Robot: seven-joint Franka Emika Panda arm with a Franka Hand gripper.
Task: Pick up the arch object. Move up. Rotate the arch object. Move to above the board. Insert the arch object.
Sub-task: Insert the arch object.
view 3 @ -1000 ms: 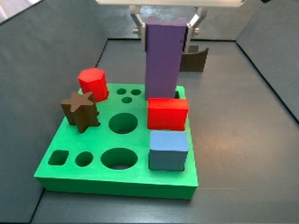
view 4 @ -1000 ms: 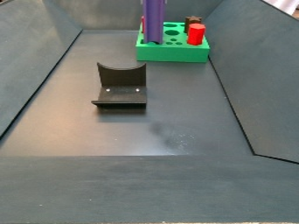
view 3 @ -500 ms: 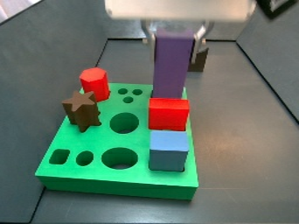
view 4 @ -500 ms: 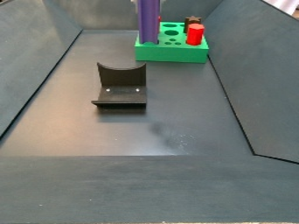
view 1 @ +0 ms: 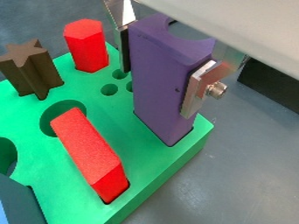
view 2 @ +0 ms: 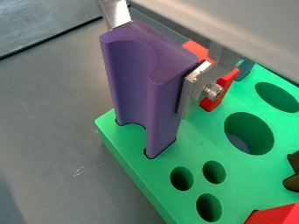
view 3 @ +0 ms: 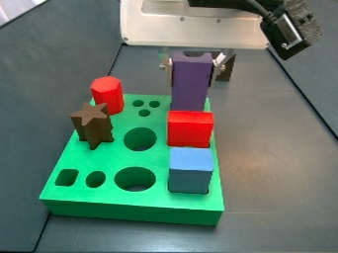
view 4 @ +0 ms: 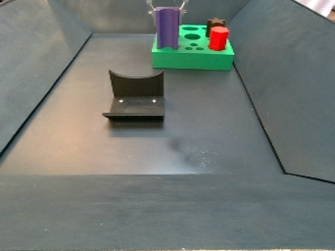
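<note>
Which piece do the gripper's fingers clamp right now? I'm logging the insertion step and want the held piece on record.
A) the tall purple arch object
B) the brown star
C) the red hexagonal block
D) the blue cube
A: in a wrist view the gripper has its silver fingers pressed on both sides of the arch object, whose lower end sits in the board.

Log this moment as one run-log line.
phase: insert | end effector: shut on arch object | arch object: upright, partly in board slot
</note>
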